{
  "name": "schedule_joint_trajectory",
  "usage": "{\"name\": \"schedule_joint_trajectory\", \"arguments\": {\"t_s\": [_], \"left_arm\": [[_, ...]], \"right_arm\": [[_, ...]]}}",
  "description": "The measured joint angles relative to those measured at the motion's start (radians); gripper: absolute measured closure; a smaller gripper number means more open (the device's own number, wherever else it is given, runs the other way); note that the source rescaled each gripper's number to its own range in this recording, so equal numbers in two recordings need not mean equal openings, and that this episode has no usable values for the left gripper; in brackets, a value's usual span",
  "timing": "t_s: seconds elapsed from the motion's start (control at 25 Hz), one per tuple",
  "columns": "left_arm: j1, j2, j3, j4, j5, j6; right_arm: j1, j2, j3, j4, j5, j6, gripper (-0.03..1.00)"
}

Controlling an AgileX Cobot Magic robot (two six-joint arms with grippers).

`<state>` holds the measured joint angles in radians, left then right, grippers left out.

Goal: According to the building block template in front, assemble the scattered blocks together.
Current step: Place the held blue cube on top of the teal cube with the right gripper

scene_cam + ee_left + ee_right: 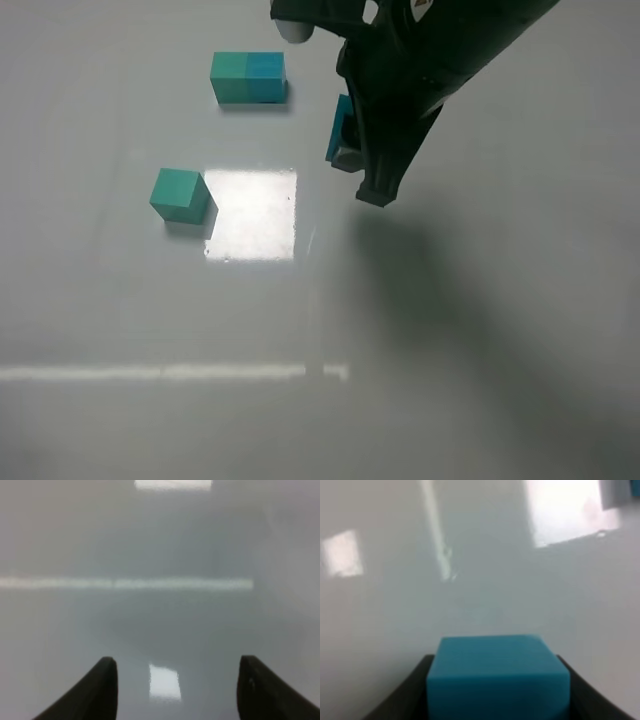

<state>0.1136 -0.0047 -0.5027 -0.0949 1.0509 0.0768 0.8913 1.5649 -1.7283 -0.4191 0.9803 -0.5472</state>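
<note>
The template (248, 77), a flush bar of a teal-green and a cyan-blue cube, lies at the back of the table. The loose teal-green cube (180, 194) sits left of centre on the table. My right gripper (352, 150) is shut on the loose cyan-blue cube (339, 128) and holds it above the table, right of the template. The right wrist view shows that cube (497, 676) between the dark fingers (407, 692). My left gripper (175, 680) is open and empty over bare table; it is out of the high view.
The table is a glossy white surface (450, 350) with a bright square glare patch (252, 214) beside the green cube. The right arm (430, 60) reaches in from the top right and casts a shadow below it.
</note>
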Motion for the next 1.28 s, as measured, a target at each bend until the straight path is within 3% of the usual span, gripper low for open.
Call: {"name": "schedule_joint_trajectory", "arguments": {"t_s": [0.24,0.72,1.28], "left_arm": [[0.0,0.0,0.0,0.0,0.0,0.0],[0.0,0.0,0.0,0.0,0.0,0.0],[0.0,0.0,0.0,0.0,0.0,0.0]], "right_arm": [[0.066,0.133,-0.143,0.0,0.055,0.05,0.96],[0.141,0.355,-0.37,0.027,0.063,0.076,0.96],[0.139,0.391,-0.385,0.007,0.103,0.078,0.96]]}}
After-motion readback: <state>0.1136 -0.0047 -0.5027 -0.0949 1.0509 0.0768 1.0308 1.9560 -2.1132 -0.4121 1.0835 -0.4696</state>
